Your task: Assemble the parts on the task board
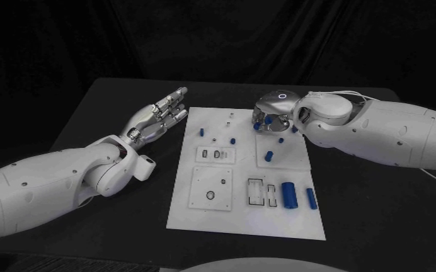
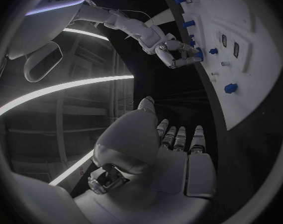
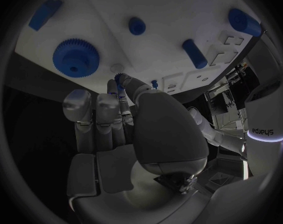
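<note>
Two blue cylinders (image 1: 290,194) lay near the task board's (image 1: 245,221) near right corner. Left hand (image 1: 159,116) hovered released beside its far left edge. Right hand (image 1: 273,118) pinched a small blue part (image 3: 121,79) over the far right area. Parts judged light, rigid, smooth; grasp mid-body.

The white board (image 1: 244,221) lies flat mid-table. Two blue cylinders (image 1: 289,194) lie side by side near its right edge; a shorter peg (image 1: 269,155) lies above them. A blue gear (image 3: 76,57) sits flat on the board's far part
</note>
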